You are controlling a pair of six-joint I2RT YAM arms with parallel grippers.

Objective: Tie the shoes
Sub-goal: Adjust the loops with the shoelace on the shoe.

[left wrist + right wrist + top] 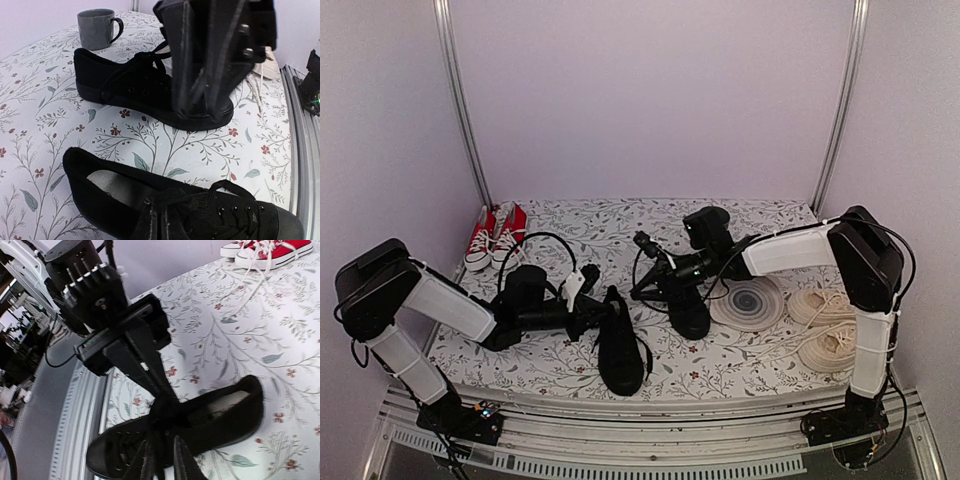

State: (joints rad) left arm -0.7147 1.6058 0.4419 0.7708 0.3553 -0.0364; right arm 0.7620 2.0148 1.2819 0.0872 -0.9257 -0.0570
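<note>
Your two black lace-up shoes sit in the middle of the flowery bench. The near black shoe lies just past your left tool, which looks pressed nearly closed on a thin black lace. Your right tool hangs by the far black shoe; you cannot tell its grip.

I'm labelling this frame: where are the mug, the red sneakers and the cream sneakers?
Mug (95, 30): left wrist view, on its grey side wall.
Red sneakers (496, 235): top external view, on the red upper of the pair.
Cream sneakers (829, 328): top external view, between the pair's laced tops.
</note>
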